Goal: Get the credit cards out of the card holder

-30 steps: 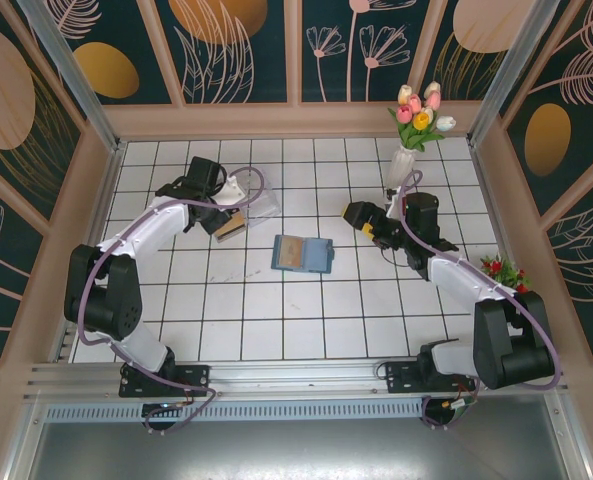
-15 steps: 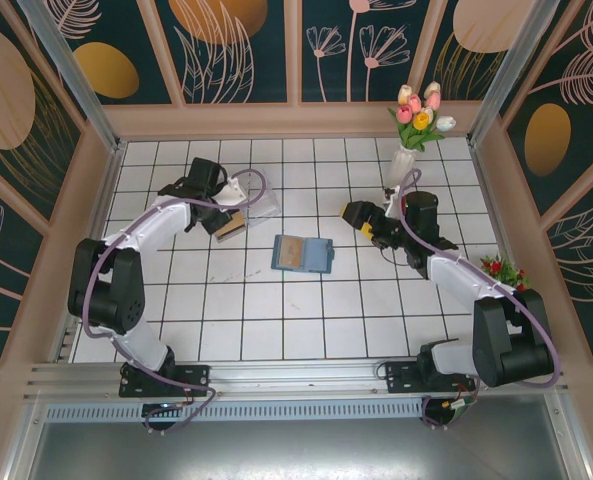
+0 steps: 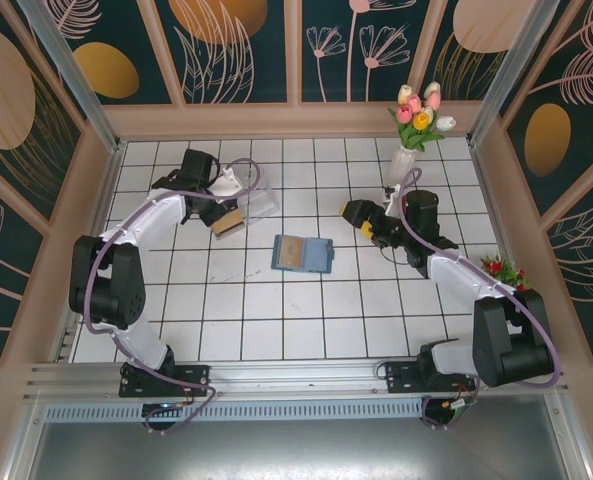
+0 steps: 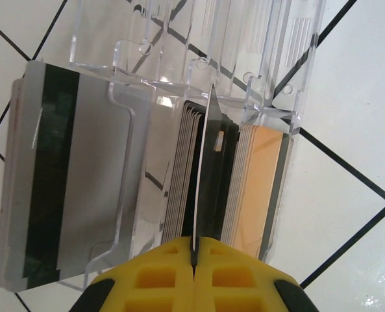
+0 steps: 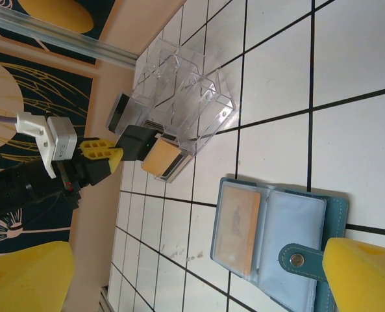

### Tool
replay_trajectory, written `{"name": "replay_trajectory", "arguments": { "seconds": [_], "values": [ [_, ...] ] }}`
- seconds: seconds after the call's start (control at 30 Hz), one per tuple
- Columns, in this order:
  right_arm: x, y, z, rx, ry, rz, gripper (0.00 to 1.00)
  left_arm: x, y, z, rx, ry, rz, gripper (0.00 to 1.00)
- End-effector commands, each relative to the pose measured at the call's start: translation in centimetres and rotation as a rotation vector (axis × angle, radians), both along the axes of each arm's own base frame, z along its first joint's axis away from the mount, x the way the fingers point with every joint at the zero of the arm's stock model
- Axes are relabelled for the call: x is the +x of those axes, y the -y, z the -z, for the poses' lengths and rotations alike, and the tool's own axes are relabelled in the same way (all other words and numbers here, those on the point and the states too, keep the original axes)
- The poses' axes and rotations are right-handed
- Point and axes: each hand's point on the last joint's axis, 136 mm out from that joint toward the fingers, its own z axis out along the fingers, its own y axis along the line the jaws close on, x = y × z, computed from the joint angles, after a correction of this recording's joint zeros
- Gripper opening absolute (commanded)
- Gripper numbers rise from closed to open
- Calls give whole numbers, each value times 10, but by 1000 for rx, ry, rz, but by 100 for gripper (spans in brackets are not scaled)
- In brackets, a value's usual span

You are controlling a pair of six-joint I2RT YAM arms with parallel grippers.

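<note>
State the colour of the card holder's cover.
Teal-blue outside, pale blue inside; the card holder shows best in the right wrist view.

I see white tiled table (image 3: 276, 320): open card holder (image 3: 303, 253) mid-table, clear box (image 3: 259, 203) back-left, flower vase (image 3: 403, 163) back-right.

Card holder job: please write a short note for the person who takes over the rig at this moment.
Left hand: shut on one card, edge-on at the clear box, among the cards stacked there.
Right hand: open, near the open card holder, holding nothing.
Done: several cards sit in the clear box.
Left: a tan card shows in the holder's pocket; release the held card, then take it out.
</note>
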Motion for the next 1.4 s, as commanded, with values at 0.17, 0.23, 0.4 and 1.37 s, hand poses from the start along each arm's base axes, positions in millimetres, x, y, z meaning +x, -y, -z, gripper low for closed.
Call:
{"name": "replay_trajectory", "arguments": {
  "seconds": [0.17,0.23,0.4,1.37],
  "values": [
    [6,-3,-9,22,0,-2,99,3,-3,9,-38,-32,4,1],
    [5,-3,-8,20,-5,-2,99,2,-5,11,-36,-35,1,2],
    [4,-5,-7,20,-11,-2,99,1,-11,12,-41,-33,-13,8],
    [5,-7,1,-50,-31,24,99,16,-9,-60,-210,125,-199,56]
  ]
}}
